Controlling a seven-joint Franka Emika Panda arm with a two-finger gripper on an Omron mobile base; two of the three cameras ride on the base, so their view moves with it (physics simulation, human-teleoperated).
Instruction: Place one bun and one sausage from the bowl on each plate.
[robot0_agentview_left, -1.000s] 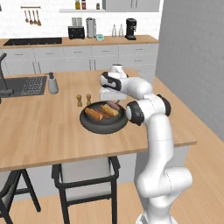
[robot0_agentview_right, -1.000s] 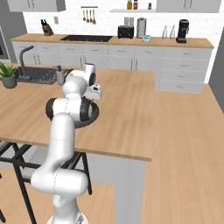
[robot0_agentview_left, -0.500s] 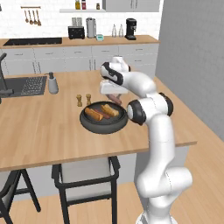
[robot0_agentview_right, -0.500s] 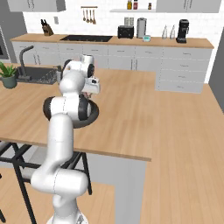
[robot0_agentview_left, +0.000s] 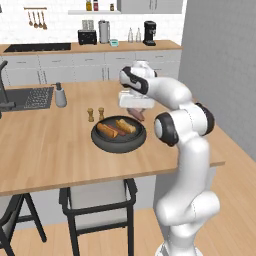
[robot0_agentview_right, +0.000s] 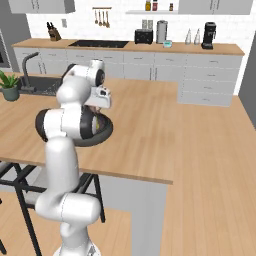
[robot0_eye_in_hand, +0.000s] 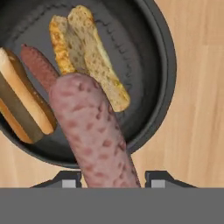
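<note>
The gripper (robot0_eye_in_hand: 111, 177) pinches 1 sausage (robot0_eye_in_hand: 94, 135) between its fingers, its long axis running straight out from the hand, lifted above the near rim of the bowl (robot0_eye_in_hand: 164, 65) where 2 buns (robot0_eye_in_hand: 89, 54) lie.

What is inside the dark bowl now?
In the dark bowl lie two buns and one sausage. The lifted sausage, held in the gripper, covers part of the bowl's floor.

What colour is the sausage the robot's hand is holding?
Pinkish-brown with darker mottled spots. The sausage shows best in the hand view.
</note>
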